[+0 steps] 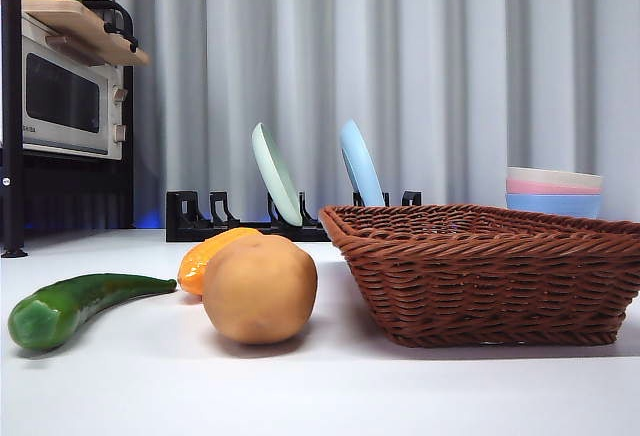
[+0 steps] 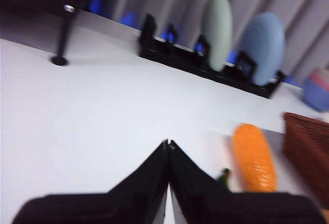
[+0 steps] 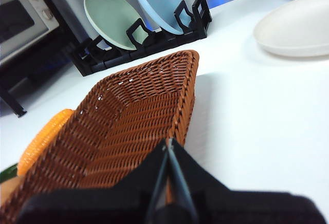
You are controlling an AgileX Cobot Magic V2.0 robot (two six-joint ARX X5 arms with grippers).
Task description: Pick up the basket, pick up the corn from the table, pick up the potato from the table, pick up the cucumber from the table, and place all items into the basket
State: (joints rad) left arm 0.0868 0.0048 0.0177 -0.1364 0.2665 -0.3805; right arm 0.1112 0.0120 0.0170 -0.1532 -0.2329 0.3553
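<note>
Nothing done yet: all 3 veg on the table, basket empty.

Near to far in front view: the cucumber (image 1: 75, 305) lies nearest w/ the potato (image 1: 260, 288) beside it, both on the table (image 1: 320, 396); the corn (image 1: 205, 258) sits just behind the potato, touching or nearly so. The basket (image 1: 490, 276) stands to the side, nothing seen inside it. Left gripper (image 2: 168, 144) hovers above the table near the corn, jaws pressed together, holding nothing. Right gripper (image 3: 168, 143) is held back short of the basket, jaws also closed and empty. Behind: plate rack (image 1: 250, 221), stacked bowls (image 1: 555, 191), microwave (image 1: 65, 96). Left to do, I judge: everything, i.e. basket pickup plus 3 picks and drops.
</note>
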